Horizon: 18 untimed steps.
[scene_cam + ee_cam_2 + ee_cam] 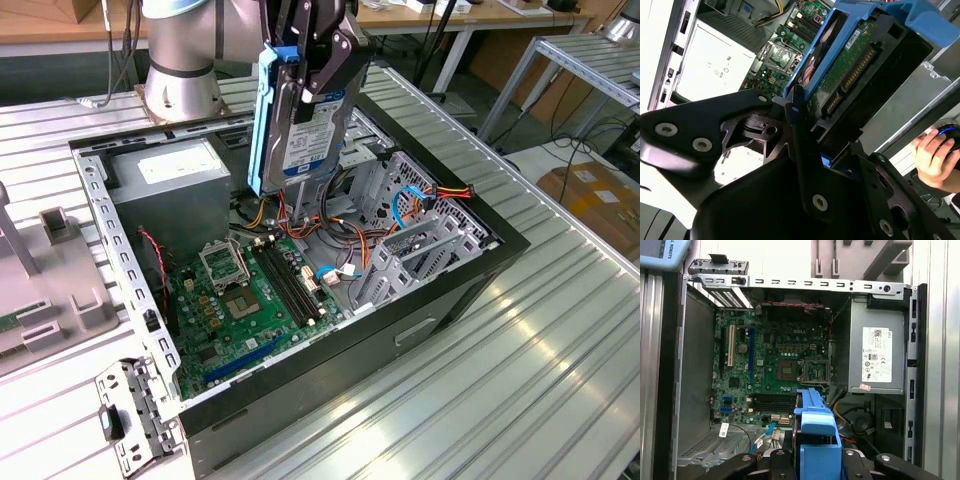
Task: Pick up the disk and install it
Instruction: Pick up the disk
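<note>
The pincer pinches the disk upright above the open computer case: pickup looks done, but it is not yet seated inside.

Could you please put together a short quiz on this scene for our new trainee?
1. True or false: the disk lies flat on the motherboard.
2. What is the gripper shut on? A: the disk. B: the power supply. C: a cable.
3. Fill in: the disk hangs upright over the open ____.
Key: 1 false, it is held in the air; 2 A; 3 case.
</note>
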Each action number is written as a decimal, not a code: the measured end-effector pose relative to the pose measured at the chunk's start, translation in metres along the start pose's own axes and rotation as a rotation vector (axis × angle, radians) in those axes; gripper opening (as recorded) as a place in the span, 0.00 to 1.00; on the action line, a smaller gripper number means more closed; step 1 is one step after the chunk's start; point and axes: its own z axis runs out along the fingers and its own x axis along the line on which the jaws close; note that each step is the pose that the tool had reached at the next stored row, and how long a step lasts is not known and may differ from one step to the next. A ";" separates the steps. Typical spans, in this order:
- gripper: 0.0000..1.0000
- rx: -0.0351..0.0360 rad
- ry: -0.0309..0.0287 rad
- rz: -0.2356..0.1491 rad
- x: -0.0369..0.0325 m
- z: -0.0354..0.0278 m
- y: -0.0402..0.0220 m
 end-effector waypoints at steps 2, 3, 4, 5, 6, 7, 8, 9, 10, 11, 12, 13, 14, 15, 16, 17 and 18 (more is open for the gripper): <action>0.36 -0.0001 0.0000 0.000 0.0029 0.0001 -0.0016; 0.36 0.0000 -0.0001 0.000 0.0048 0.0001 -0.0020; 0.36 0.0000 -0.0001 0.000 0.0077 0.0002 -0.0023; 0.36 -0.0001 0.0001 0.000 0.0097 0.0001 -0.0023; 0.36 -0.0001 0.0000 0.000 0.0126 0.0002 -0.0022; 0.36 -0.0001 0.0000 0.000 0.0144 0.0002 -0.0022; 0.36 -0.0001 0.0000 0.000 0.0169 0.0003 -0.0021; 0.36 -0.0001 0.0000 0.000 0.0191 0.0004 -0.0021; 0.36 0.0000 -0.0001 0.000 0.0211 0.0004 -0.0021; 0.36 -0.0001 0.0000 0.000 0.0233 0.0005 -0.0020; 0.36 -0.0001 0.0000 0.000 0.0254 0.0005 -0.0020; 0.36 -0.0001 0.0000 0.000 0.0277 0.0006 -0.0019; 0.36 0.0000 -0.0001 0.000 0.0300 0.0007 -0.0019; 0.36 -0.0001 -0.0001 0.000 0.0333 0.0008 -0.0019; 0.36 -0.0001 -0.0001 0.000 0.0373 0.0009 -0.0020; 0.36 -0.0001 -0.0001 0.000 0.0406 0.0010 -0.0020; 0.36 -0.0001 -0.0002 0.000 0.0440 0.0012 -0.0020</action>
